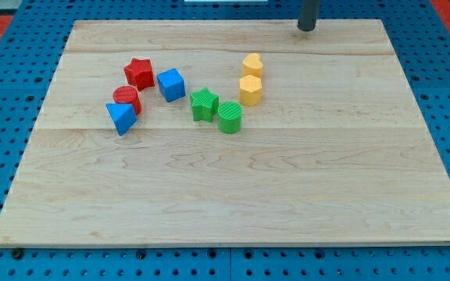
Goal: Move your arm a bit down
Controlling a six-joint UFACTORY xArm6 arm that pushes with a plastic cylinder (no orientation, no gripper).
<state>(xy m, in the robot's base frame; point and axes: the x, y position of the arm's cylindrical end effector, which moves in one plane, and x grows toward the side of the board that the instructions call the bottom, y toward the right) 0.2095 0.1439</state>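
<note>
Resting at the far edge of the worktop (233,195), my tip (307,29) is a bare rod with no jaws and holds nothing. It stands well apart from all blocks, nearest the two yellow blocks (252,64) (250,90). Left of those lie the green star (204,104), green cylinder (230,118), blue cube (171,84), red star (139,72), red cylinder (126,98) and blue triangle (120,118).

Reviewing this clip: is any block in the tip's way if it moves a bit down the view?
Nothing visible. My tip sits at the board's top edge, and the nearest blocks, the two yellow ones, lie lower and to its left.
</note>
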